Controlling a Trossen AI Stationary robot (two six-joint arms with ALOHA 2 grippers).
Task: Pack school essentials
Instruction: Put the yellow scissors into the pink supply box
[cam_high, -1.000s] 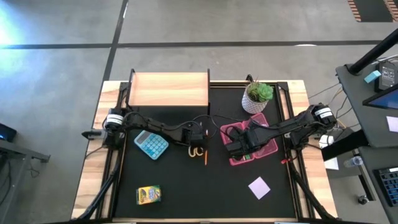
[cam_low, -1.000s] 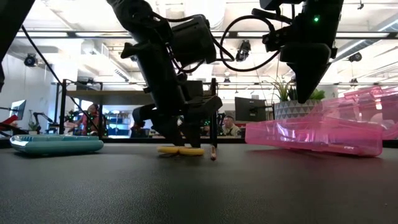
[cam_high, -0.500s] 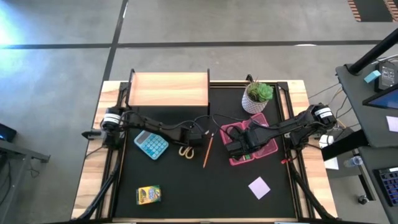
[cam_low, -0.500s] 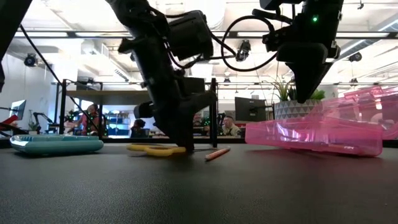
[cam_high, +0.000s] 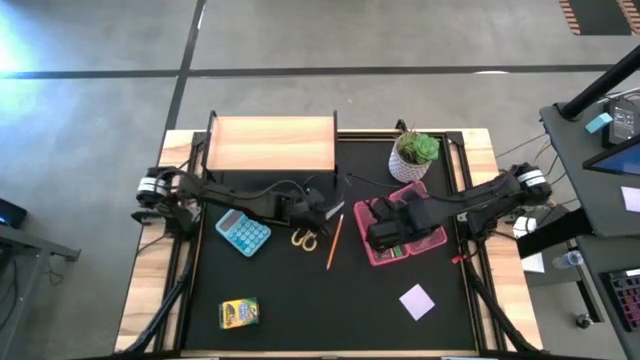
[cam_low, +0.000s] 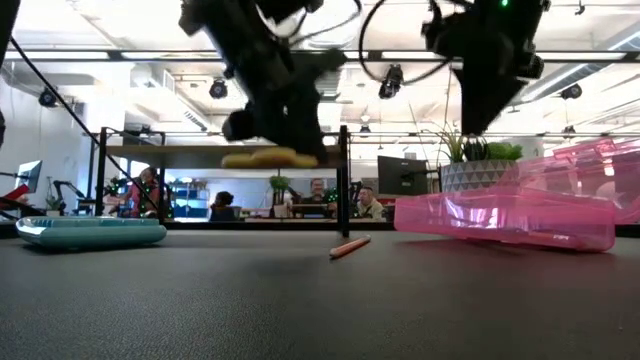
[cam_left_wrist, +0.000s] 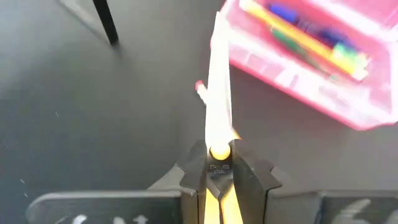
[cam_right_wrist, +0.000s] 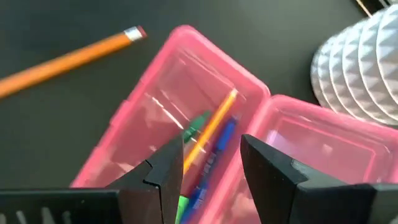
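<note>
Black table, pink case holding pencils, left pincer gripping scissors, right pincer open

The black table top carries a pink case, open near its middle. An orange pencil lies just left of the case (loose on the mat), a teal calculator farther left, a potted plant behind it, a lilac note pad in front, and a crayon box far front-left.

Open workshop with grey concrete floor

Ceiling strip lights glow above; people sit at distant desks behind the table.
</note>
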